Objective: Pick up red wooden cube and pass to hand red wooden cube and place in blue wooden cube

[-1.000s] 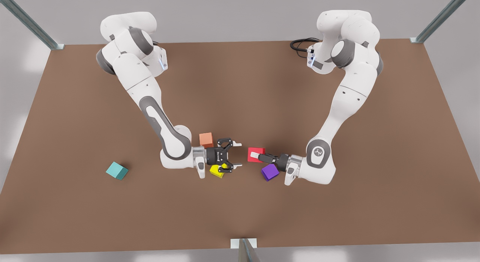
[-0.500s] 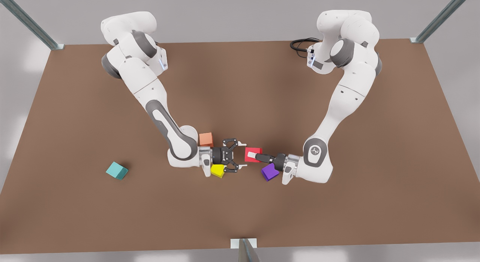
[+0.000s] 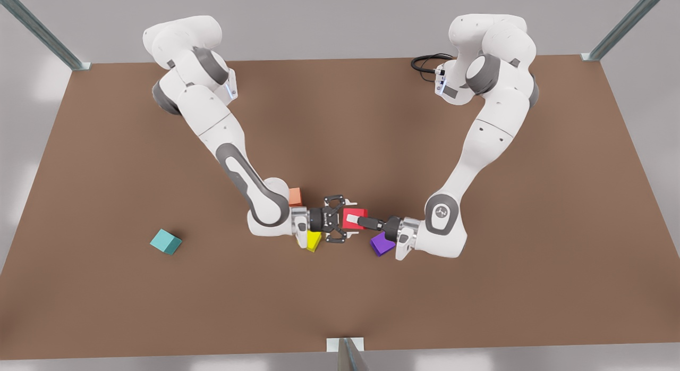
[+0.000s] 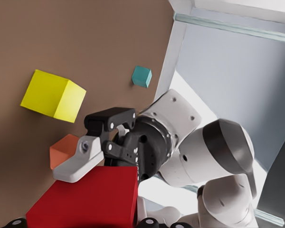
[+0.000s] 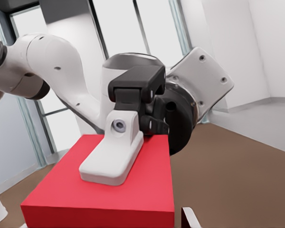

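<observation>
Front view
Left end effector (image 3: 355,220): mine on the arm at the front view's right. It is clamped on the red wooden cube (image 3: 358,213) and carries it clear of the desk (image 3: 340,121).
Right end effector (image 3: 346,220): mine on the arm at the front view's left. Its fingers are spread wide, one on each side of the red wooden cube, with nothing gripped.
Blue wooden cube (image 3: 165,242): on the desk well apart from the red wooden cube, towards the front view's left, with nothing around it.
Yellow cube (image 3: 313,240): near the red wooden cube, partly under my right end effector's wrist.
Salmon-orange cube (image 3: 295,196): near the red wooden cube, half hidden behind my right arm's last joint.
Purple cube (image 3: 381,244): near the red wooden cube, just beside my left wrist.

Left wrist view
Red wooden cube (image 4: 85,202): right in front of the camera, in my left end effector's hold.
Right end effector (image 4: 95,140): facing the camera, with one white fingertip (image 4: 78,161) against or just off a face of the red wooden cube. I cannot tell which.
Beyond the red wooden cube: the yellow cube (image 4: 52,95) and salmon-orange cube (image 4: 64,149) lie near. The blue wooden cube (image 4: 141,76) is far off by the desk's edge.

Right wrist view
Red wooden cube (image 5: 104,199): close before the camera.
Left finger (image 5: 111,159): its white pad lies flat on a face of the red wooden cube, with the black end effector body and white wrist behind it.
</observation>
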`<state>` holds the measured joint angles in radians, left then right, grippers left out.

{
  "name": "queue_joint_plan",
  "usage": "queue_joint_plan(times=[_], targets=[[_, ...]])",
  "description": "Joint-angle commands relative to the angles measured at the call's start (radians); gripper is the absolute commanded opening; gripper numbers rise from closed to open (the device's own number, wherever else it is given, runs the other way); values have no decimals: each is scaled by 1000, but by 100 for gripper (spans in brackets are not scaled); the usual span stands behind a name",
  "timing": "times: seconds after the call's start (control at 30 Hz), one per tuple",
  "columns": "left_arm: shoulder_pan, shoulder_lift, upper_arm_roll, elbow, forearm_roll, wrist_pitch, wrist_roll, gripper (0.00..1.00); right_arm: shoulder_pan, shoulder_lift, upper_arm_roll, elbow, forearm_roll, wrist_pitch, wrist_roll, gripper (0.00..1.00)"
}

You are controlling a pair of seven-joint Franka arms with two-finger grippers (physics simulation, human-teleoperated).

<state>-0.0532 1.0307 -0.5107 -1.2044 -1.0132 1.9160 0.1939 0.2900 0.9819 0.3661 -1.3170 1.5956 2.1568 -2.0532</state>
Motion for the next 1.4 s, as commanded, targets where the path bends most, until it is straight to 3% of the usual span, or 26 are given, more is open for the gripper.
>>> queue_joint_plan(times=[0.0,0.07,0.1,0.13,0.17,0.33,0.4,0.5,0.57,0.67,0.7,0.77,0.8,0.87,0.9,1.07,1.1,1.13,1.17,1.37], targets=[[-1,-1,-2,0,-10,11,27,59,8,3,0,13,3,21,-64,100],[-2,-1,-2,0,-10,15,27,59,8,4,0,15,4,20,-64,100],[-2,-1,-2,0,-10,15,27,59,8,4,0,15,4,20,-64,93],[-1,-1,-2,0,-10,15,27,59,8,4,0,15,4,20,-64,72],[-2,-1,-2,-1,-10,15,27,59,8,4,0,15,4,20,-67,37],[-1,-3,-2,-1,-10,14,27,60,8,11,2,16,4,20,-67,37],[-1,-17,-2,0,13,17,-19,100,8,11,2,16,4,14,-67,37],[7,-32,-2,0,70,9,-91,100,8,11,0,16,4,9,-67,38],[75,-86,-2,0,255,-118,-162,100,8,8,0,24,0,9,-59,38],[206,-175,-2,2,374,-285,-185,100,-3,1,-18,33,-34,2,-42,38],[259,-196,-3,3,377,-339,-183,100,-31,-2,-24,35,-127,0,-38,38],[288,-280,-5,54,578,-437,-203,100,-142,-22,-24,25,-454,-57,56,38],[228,-392,-38,51,971,-460,-266,100,-253,-23,-24,21,-800,-104,111,38],[208,-446,-121,51,1214,-534,-421,100,-368,-97,-24,30,-1210,-213,272,38],[207,-455,-172,52,1262,-578,-464,100,-387,-114,-24,47,-1324,-238,295,38],[240,-528,-178,65,1315,-752,-496,100,-411,-258,-99,55,-1724,-273,291,38],[190,-593,-96,34,1260,-749,-490,100,-413,-272,-107,47,-1801,-270,294,38],[-89,-842,346,-277,1041,-488,-488,100,-411,-279,-136,42,-1839,-258,295,38],[-134,-888,419,-343,1004,-437,-461,100,-411,-284,-147,39,-1862,-236,295,38],[-129,-816,422,-294,1015,-488,-363,100,-466,-333,-171,-103,-1967,-65,285,38]])
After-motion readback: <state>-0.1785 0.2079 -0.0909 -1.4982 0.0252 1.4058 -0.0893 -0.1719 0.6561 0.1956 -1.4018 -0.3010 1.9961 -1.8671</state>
